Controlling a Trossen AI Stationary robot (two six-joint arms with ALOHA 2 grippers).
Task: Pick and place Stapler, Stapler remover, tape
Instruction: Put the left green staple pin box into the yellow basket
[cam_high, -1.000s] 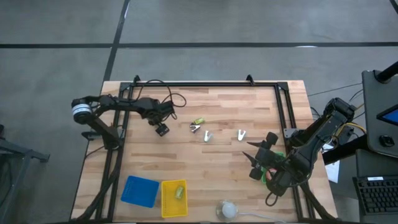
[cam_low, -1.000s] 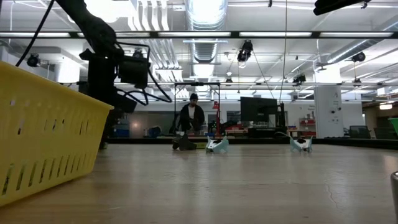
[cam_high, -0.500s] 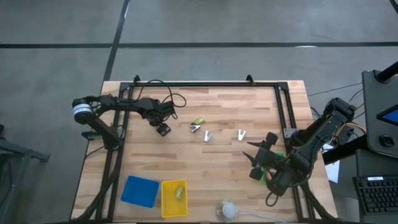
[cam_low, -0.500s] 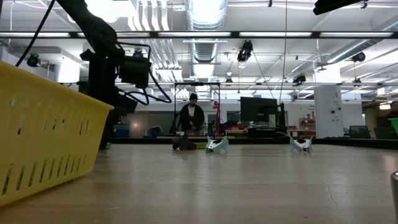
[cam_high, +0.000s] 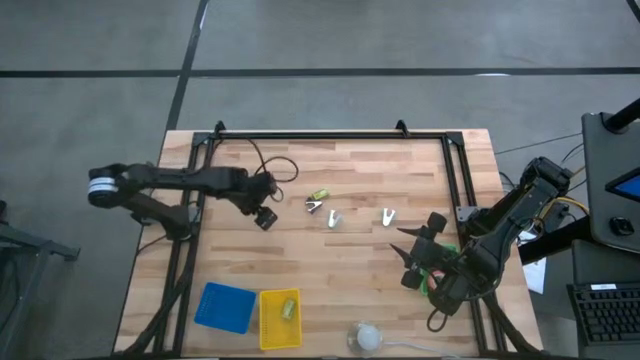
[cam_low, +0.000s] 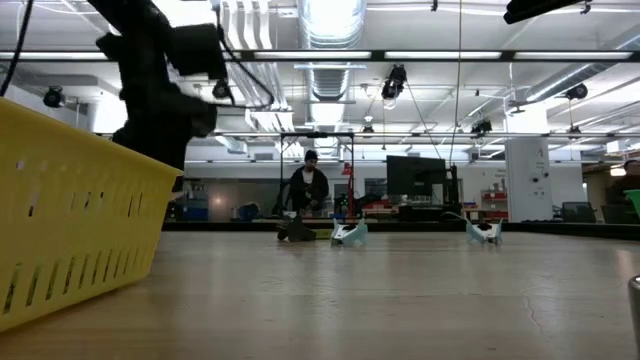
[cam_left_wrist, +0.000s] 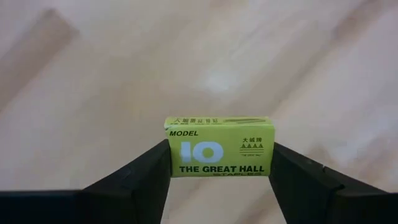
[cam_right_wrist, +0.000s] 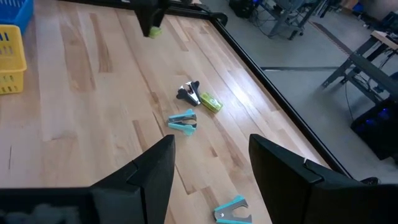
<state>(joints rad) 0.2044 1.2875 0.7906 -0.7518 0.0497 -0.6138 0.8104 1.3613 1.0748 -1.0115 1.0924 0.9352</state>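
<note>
Staple box (cam_left_wrist: 217, 147), small and lime green, printed "MODEL 10 THE GREAT HALL STAPLES", was clamped endwise between the fingers of the left gripper (cam_left_wrist: 219, 163), raised above the left half of the wooden table (cam_high: 350, 170). Three staple removers (cam_right_wrist: 183, 121) and another green box (cam_right_wrist: 211, 102) lay mid-table. Right gripper (cam_right_wrist: 211, 163) waited at the right edge, fingers spread and empty.

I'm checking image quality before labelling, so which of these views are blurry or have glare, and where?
Left wrist view: the green staple box in the left pincer is sharp, the wood behind it soft. Low view: bright ceiling lights flare, the yellow basket up close is soft, and the arm above it looks smeared. High view: evenly lit.
</note>
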